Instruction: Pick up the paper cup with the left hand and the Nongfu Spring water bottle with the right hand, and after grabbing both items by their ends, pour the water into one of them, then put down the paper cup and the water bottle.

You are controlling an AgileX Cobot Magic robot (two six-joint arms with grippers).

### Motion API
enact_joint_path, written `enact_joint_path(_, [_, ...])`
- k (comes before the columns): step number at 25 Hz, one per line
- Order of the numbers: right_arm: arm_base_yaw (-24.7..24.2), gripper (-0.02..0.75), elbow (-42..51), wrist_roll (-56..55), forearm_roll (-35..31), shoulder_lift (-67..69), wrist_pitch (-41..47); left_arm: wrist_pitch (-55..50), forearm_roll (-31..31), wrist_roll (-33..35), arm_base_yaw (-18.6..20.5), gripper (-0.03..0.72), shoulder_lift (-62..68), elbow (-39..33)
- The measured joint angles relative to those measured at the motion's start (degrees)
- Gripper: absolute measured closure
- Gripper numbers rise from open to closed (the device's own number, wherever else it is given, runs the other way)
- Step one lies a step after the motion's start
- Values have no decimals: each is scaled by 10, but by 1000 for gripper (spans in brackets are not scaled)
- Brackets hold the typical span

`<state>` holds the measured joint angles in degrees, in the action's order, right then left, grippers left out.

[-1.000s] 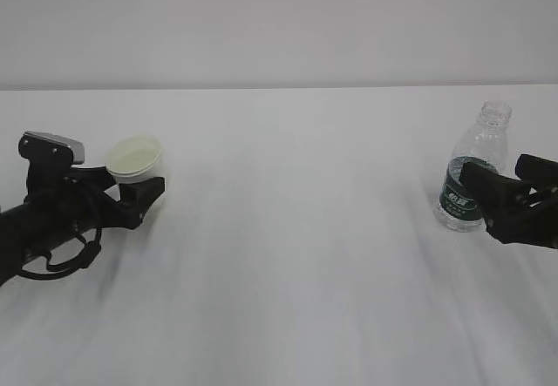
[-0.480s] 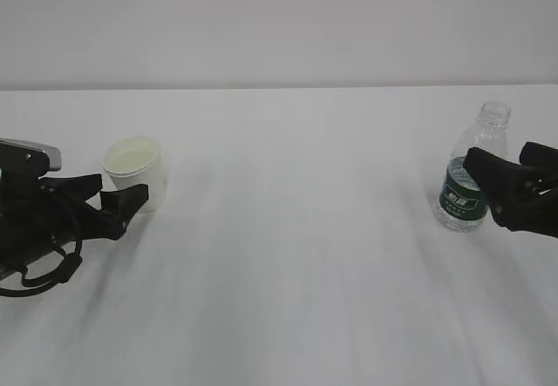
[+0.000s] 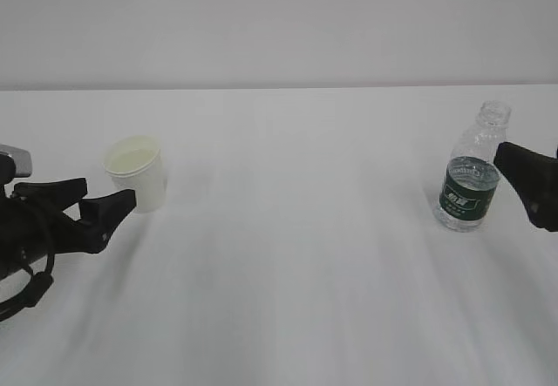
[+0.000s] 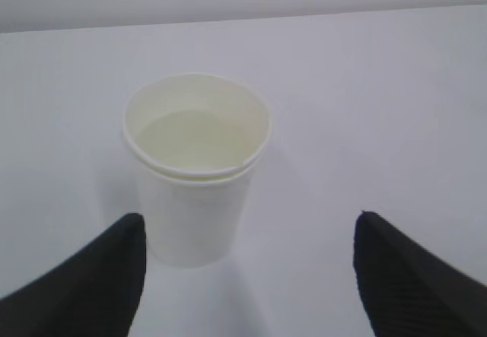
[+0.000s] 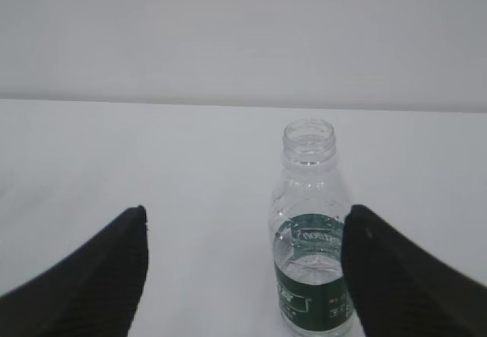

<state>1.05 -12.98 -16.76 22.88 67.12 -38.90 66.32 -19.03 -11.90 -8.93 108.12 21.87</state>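
We see the left gripper point(image 3: 100, 213) low over the white counter point(image 3: 296, 255) with its two black jaws spread wide and nothing between them. The paper cup point(image 3: 137, 173) stands upright on the counter just ahead of the jaw tips, apart from them and slightly toward the far side. From the left wrist camera the cup point(image 4: 196, 167) sits ahead of the gap and nearer the left jaw than the right, with bare counter separating it from both. We can look into its mouth there: the rim appears doubled on one side, as if one cup sat inside another, and the inside is pale with a faint level that may be water, though we cannot tell for certain. The right gripper point(image 3: 534, 186) shows only as a dark block at the edge of the outside view, just beside the bottle point(image 3: 472, 170) and not touching it. Its wrist camera shows both jaws wide apart and empty. The bottle point(image 5: 310, 234) stands upright ahead of this gripper, close to the right jaw and well clear of the left one. It has no cap, wears a dark green label around its lower body, and clear water point(image 5: 304, 252) reaches about the top of that label.
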Motion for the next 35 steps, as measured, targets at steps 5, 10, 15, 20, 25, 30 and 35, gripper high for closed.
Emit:
enact_joint_path(5, [0, 146, 0, -20, 6, -84, 78, -1, 0, -15, 0, 81, -55, -40])
enact_joint_path(10, [0, 146, 0, -65, 16, -183, 161, -1, 0, -49, 0, 92, -137, -61])
enact_joint_path(15, [0, 146, 1, -94, 28, -302, 272, -1, 0, -85, 0, 95, -215, -76])
enact_joint_path(20, [0, 146, -31, -97, 28, -396, 407, -11, -3, -107, 0, 97, -292, -87])
enact_joint_path(25, [0, 146, -74, -97, 39, -451, 517, -84, -13, -129, -1, 97, -382, -87])
enact_joint_path(30, [0, 146, -114, -98, 29, -470, 590, -181, -15, -157, -2, 97, -487, -89])
enact_joint_path(35, [0, 146, -164, -93, 16, -471, 656, -264, -16, -177, -2, 107, -578, -92])
